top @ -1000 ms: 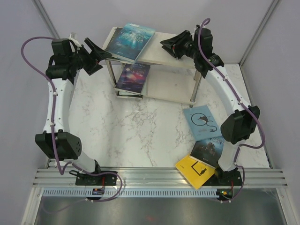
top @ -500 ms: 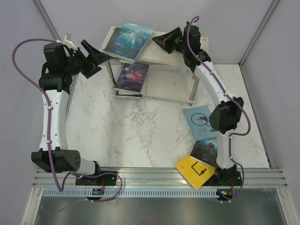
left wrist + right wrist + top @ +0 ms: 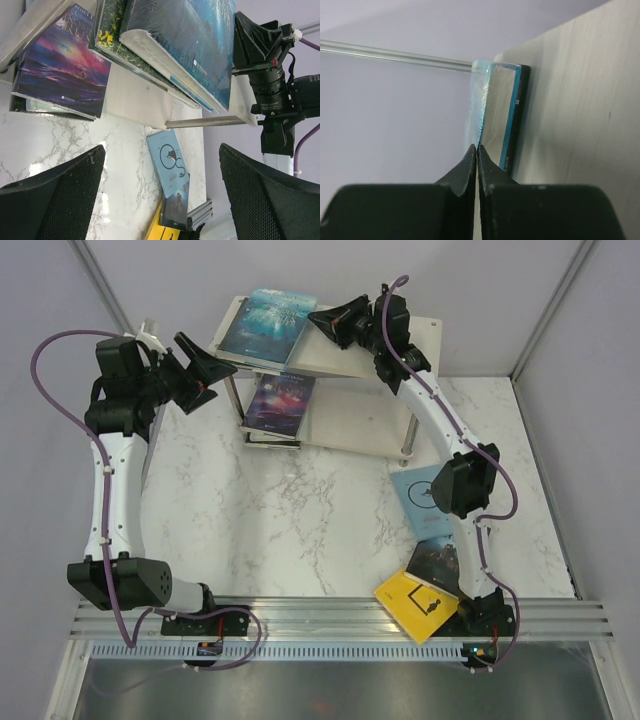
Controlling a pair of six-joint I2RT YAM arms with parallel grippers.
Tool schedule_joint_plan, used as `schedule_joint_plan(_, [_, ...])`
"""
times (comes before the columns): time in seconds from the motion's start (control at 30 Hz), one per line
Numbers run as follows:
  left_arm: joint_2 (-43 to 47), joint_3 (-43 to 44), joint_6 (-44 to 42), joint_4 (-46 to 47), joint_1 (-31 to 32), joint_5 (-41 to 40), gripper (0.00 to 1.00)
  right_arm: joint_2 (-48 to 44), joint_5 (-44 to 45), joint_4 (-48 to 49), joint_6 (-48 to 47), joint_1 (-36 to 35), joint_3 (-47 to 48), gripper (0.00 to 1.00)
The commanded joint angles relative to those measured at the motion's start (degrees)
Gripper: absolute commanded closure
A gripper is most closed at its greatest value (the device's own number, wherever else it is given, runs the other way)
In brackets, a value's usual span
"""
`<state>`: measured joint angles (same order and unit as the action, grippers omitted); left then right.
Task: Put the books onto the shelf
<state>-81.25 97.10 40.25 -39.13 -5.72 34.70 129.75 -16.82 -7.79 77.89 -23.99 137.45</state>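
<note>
Just closed empty and swung in: right gripper (image 3: 477, 150) tips together, teal book (image 3: 495, 100) edge just ahead, probably to nudge it square on the shelf (image 3: 580, 100); left gripper (image 3: 161, 165) agape.

place: robot test cell, lab-like | rig: left arm (image 3: 112, 480) and right arm (image 3: 440, 430) bolted to an aluminium rail (image 3: 340, 618) at the near edge | surface: marble-look tabletop (image 3: 300, 520) | surround: plain pale wall panels (image 3: 40, 300) on metal corner struts (image 3: 100, 285) | wiring: purple cables (image 3: 45, 350) looping off the arms
</note>
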Motion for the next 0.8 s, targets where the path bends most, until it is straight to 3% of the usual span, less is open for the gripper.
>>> schedule_joint_plan(0.0, [2.68, -0.16, -2.54, 0.11, -0.61, 1.78, 0.04, 6.03, -0.76, -2.85, 1.04, -3.52, 1.33, 0.97])
schedule_joint_plan(0.23, [2.85, -0.42, -2.63, -0.15, -0.96, 1.86, 0.04, 7.18, -2.69, 1.80, 3.41, -4.14, -0.16, 0.94])
schedule_joint_plan(0.37, [2.85, 0.19, -2.72, -0.07, -0.79, 2.22, 0.04, 6.48, -7.52, 19.85, 7.70, -3.26, -7.25, 0.89])
schedule_joint_plan(0.5, [3.73, 0.72, -2.19, 0.02, -0.79, 1.51, 0.05, 0.87, -8.50, 24.23, 3.25, 0.42, -12.81, 0.78])
schedule_joint_plan(0.67, [6.19, -1.12, -1.75, 0.11, -0.70, 0.46, 0.00, -8.54, -9.28, 24.49, -0.98, 5.08, -19.57, 0.26])
schedule_joint_plan(0.7, [6.46, -1.04, -1.84, 0.02, -0.61, 0.37, 0.00, -10.03, -9.55, 23.97, -2.64, 6.83, -20.46, 0.09])
schedule_joint_plan(0.73, [6.72, -0.77, -1.84, 0.20, -0.26, 0.46, 0.00, -13.61, -9.72, 23.27, -3.96, 7.63, -21.51, 0.02])
schedule_joint_plan(0.77, [6.72, -0.60, -2.28, 0.29, 0.09, 0.55, 0.00, -15.56, -9.81, 21.00, -5.45, 8.60, -23.78, 0.02])
